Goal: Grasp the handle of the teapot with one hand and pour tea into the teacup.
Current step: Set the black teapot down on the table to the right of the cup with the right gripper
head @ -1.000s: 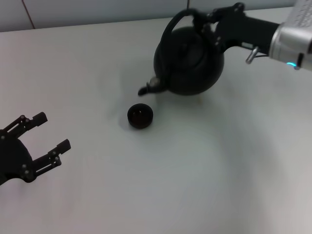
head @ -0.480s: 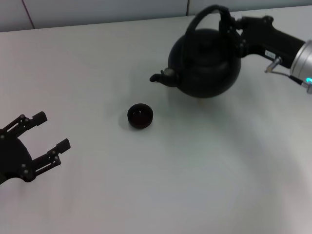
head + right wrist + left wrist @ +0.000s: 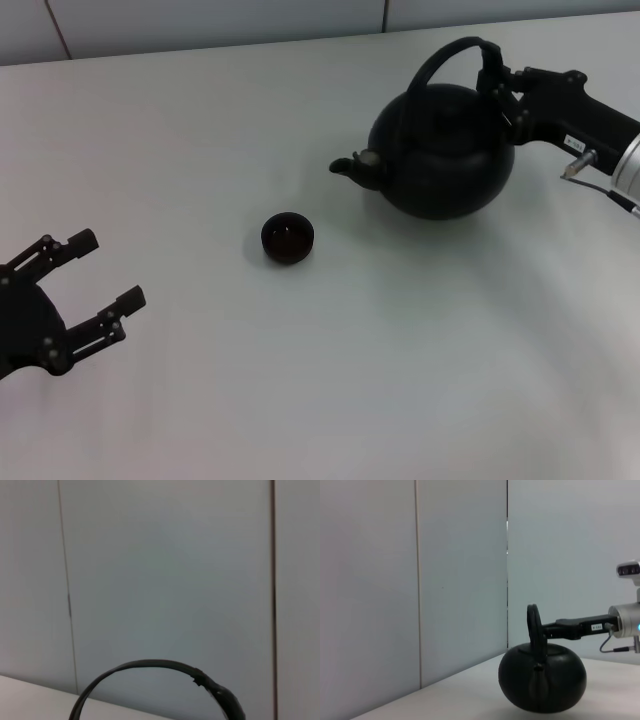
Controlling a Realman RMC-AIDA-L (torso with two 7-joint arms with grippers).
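The matte-black teapot (image 3: pixel 445 150) is upright at the table's far right, its black spout (image 3: pixel 352 167) pointing left. My right gripper (image 3: pixel 496 78) is shut on the arched black handle (image 3: pixel 440 60) at its right side. The small black teacup (image 3: pixel 288 238) stands on the table to the left of and nearer than the spout, apart from it. My left gripper (image 3: pixel 108 268) is open and empty at the near left. The left wrist view shows the teapot (image 3: pixel 542 680) low on the table with the handle (image 3: pixel 536 630) held. The right wrist view shows only the handle's arch (image 3: pixel 150 665).
The white table (image 3: pixel 320 380) spreads around the cup and teapot. A pale panelled wall (image 3: pixel 200 20) runs along its far edge, close behind the teapot.
The teapot was tilted with its spout down near the teacup. My right gripper has carried it right and levelled it upright. The left arm has not moved.
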